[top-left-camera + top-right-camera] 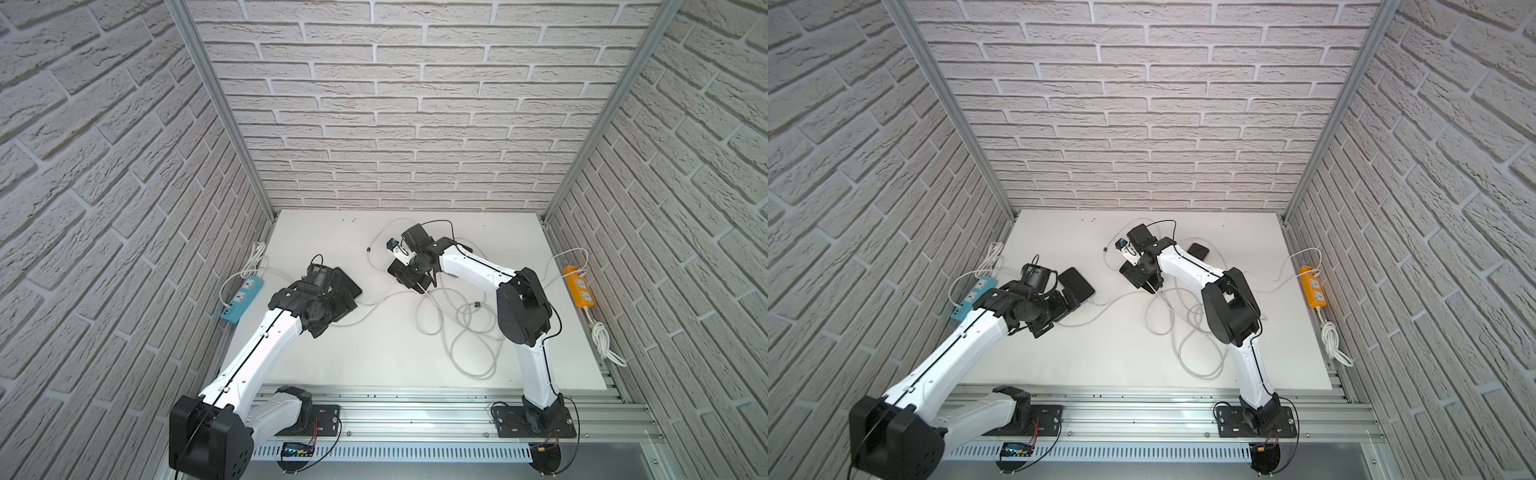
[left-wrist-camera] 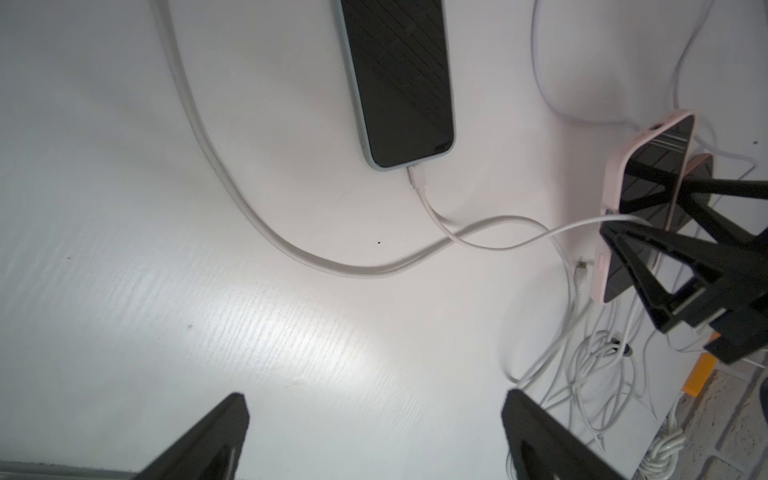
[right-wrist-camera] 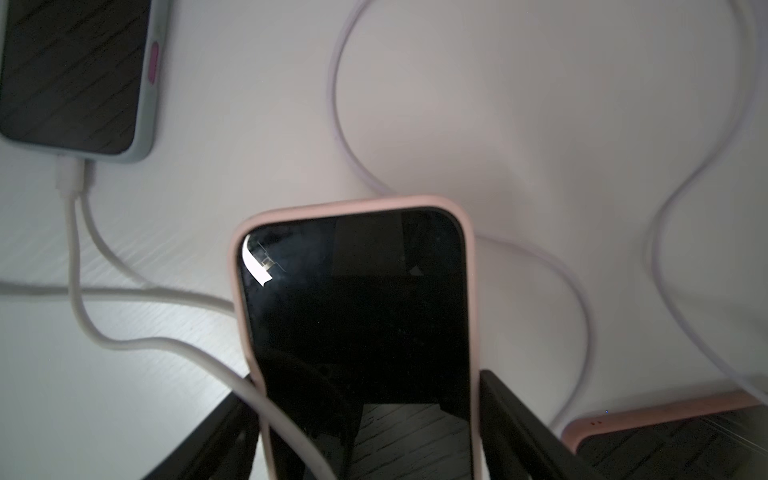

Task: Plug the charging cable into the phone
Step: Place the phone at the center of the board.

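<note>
– Pink-cased phone (image 3: 357, 316): whereabouts?
– Gripped by its edges between the fingers of the right gripper (image 3: 365, 409), raised off the table (image 2: 124, 208).
– Charging cable (image 2: 434, 214)?
– White, plugged into the grey-cased phone (image 2: 399, 83) ahead of the left gripper (image 2: 374, 399); it trails across to the right gripper.
– Left gripper, state?
– Spread wide, holding nothing.

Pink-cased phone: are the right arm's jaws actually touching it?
Touching. The right wrist view shows the pink-cased phone clamped in the right gripper: both black jaws press against the side edges of its case.
</note>
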Robot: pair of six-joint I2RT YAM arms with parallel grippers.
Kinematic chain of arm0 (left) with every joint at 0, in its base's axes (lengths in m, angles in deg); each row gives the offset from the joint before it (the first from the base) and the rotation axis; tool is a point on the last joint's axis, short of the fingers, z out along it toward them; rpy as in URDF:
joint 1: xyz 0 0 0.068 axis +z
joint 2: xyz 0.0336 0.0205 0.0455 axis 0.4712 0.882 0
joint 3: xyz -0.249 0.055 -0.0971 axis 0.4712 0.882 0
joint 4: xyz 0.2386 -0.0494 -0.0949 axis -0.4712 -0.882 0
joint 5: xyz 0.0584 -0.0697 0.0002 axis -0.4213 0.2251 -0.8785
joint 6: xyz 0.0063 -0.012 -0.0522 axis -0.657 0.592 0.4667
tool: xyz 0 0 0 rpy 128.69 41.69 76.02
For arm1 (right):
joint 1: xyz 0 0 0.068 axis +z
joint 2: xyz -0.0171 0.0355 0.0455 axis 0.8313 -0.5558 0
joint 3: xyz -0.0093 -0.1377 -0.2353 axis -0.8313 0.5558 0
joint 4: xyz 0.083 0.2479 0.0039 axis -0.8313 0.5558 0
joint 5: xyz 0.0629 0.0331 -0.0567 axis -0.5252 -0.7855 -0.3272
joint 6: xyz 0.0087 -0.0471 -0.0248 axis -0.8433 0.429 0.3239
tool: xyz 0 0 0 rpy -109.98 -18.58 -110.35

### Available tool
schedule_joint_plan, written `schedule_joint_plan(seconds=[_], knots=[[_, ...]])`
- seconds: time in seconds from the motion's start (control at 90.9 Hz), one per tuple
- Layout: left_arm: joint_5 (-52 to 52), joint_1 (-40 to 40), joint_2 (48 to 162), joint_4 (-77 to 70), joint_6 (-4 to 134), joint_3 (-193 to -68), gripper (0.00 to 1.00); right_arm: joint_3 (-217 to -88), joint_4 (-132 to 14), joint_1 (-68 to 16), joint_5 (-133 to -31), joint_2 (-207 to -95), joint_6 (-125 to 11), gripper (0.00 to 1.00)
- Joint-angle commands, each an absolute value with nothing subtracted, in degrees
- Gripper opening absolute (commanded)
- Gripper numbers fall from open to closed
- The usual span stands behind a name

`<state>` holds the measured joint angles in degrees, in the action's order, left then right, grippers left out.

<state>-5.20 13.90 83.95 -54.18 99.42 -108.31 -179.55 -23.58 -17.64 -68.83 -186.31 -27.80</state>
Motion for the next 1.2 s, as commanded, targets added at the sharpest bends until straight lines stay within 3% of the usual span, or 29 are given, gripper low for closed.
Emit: schedule_joint_plan(seconds=[0.0,0.088,0.308,0.473,0.561,0.627,0.66,0.693,1.045,1.188], knots=[[-5.55,13.91,82.39,-53.65,99.5,-109.84,0.98,-181.99,-26.0,-16.69,-59.14,-186.41,-33.95,0.58],[-5.34,13.88,82.4,-53.65,99.65,-109.29,0.98,-182.52,-26.75,-16.52,-56.92,-187.11,-33.07,0.58],[-4.71,13.88,82.75,-53.37,99.69,-107.97,0.98,-184.19,-17.73,-16.06,-79.07,-189.73,-31.15,0.58],[-2.6,13.95,86.94,-49.74,100.56,-108.09,0.98,-180.38,-15.28,-14.91,-78.87,-188.35,-37.61,0.6],[-1.8,13.89,90.21,-47.73,101.35,-109.55,0.98,-179.27,-15.03,-14.18,-78.84,-188.22,-38.51,0.69],[-1.52,13.88,91.91,-46.43,101.79,-110.32,0.98,-177.18,-17.38,-13.75,-78.71,-186.99,-38.89,0.83],[-1.28,13.88,92.7,-46.03,101.92,-110.9,0.98,-175.81,-19.19,-13.7,-78.73,-185.6,-39.34,0.96],[-0.84,13.88,93.38,-45.65,101.89,-111.39,0.98,-174.75,-20.43,-13.69,-79.16,-184.32,-39.45,1.0],[0.04,13.88,101.62,-45.69,100.56,-120.34,0.98,-164.16,-21.08,-14.19,-88.69,-169.41,-30.7,1.0],[1.5,13.9,108.23,-45.88,99.97,-126.77,0.98,-161.6,-17.85,-14.33,-92.47,-169.66,-34.07,0.85]])
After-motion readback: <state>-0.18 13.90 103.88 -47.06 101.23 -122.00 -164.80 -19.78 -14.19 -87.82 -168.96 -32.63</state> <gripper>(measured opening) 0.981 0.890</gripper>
